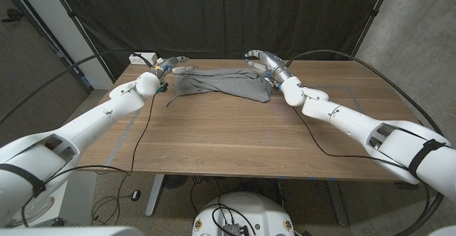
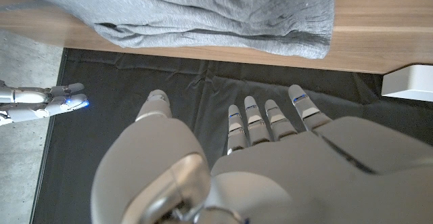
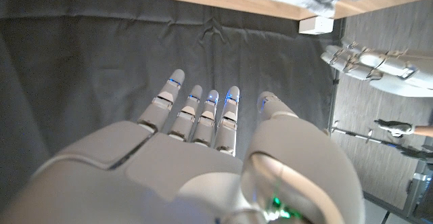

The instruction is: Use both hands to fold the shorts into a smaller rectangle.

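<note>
Head view: grey shorts (image 1: 222, 83) between spread, empty left robot hand (image 1: 171, 64) and right robot hand (image 1: 261, 60).

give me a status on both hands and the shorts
Left hand open, holding nothing. Right hand open, holding nothing. Grey shorts bunched at table's far edge, not folded. White box beside them.

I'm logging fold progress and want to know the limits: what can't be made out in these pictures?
- Head view: the crumpled grey fabric shorts are too small to count fold layers.
- Left wrist view: the shorts are cut off by the picture's edge.
- Head view: the left robot hand and right robot hand are too small to judge cloth contact.
</note>
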